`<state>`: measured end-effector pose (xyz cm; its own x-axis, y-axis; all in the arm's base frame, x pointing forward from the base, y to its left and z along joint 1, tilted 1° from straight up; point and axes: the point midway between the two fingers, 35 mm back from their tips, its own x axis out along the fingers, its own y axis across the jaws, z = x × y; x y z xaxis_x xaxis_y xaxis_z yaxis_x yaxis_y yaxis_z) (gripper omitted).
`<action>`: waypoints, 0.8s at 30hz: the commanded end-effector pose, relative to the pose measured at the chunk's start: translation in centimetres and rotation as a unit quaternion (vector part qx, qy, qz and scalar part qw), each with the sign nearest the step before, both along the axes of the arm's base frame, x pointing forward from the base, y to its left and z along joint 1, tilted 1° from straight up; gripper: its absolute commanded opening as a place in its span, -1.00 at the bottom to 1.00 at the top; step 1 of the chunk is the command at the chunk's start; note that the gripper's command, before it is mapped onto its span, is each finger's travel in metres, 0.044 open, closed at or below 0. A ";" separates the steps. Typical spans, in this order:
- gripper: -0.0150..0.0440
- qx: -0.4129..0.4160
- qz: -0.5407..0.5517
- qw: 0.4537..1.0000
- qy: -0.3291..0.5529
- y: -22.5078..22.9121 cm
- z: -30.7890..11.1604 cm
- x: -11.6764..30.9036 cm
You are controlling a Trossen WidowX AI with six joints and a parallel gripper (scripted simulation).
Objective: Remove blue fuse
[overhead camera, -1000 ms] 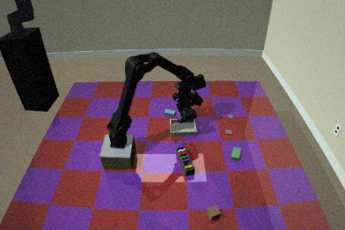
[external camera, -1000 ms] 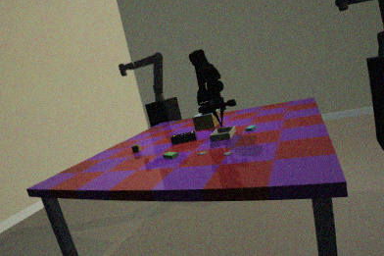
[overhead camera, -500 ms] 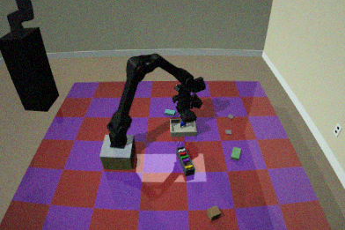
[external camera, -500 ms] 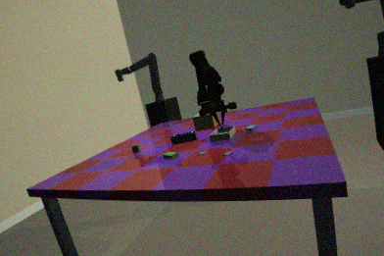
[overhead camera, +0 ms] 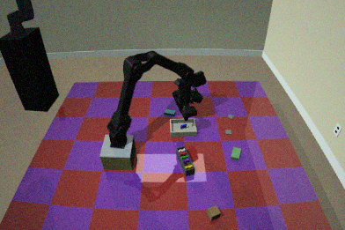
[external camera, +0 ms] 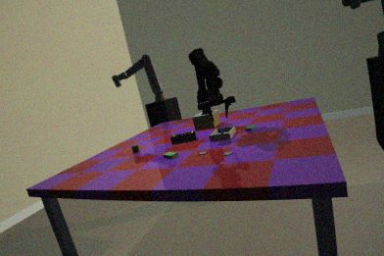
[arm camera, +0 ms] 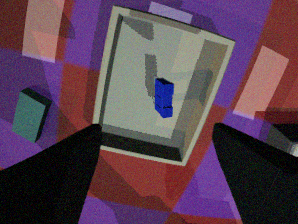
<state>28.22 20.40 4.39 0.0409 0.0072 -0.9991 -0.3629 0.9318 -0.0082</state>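
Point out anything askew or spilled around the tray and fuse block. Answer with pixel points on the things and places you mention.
Nothing stands out. The blue fuse [overhead camera: 183, 126] [arm camera: 164, 98] lies inside the tray [overhead camera: 183, 134] [arm camera: 227, 46], the other coloured fuses sit in the fuse block [overhead camera: 190, 173], and I see no spill or visible damage.

Red-and-purple checkered table [overhead camera: 79, 177] [external camera: 235, 168], blue fuse [overhead camera: 183, 126] [arm camera: 163, 98]

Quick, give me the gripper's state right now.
Gripper: open, holding nothing; the blue fuse lies in the tray.
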 end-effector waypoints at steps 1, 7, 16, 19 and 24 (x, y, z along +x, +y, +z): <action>0.63 -0.003 -0.003 1.000 0.002 -0.1 0.8 -0.1; 0.63 -0.003 -0.003 1.000 0.002 -0.1 0.8 -0.1; 0.63 -0.001 0.000 1.000 0.002 -0.1 0.7 -0.1; 0.63 -0.001 0.000 1.000 0.002 -0.1 0.7 -0.1; 0.63 -0.001 0.000 1.000 0.002 -0.1 0.7 -0.1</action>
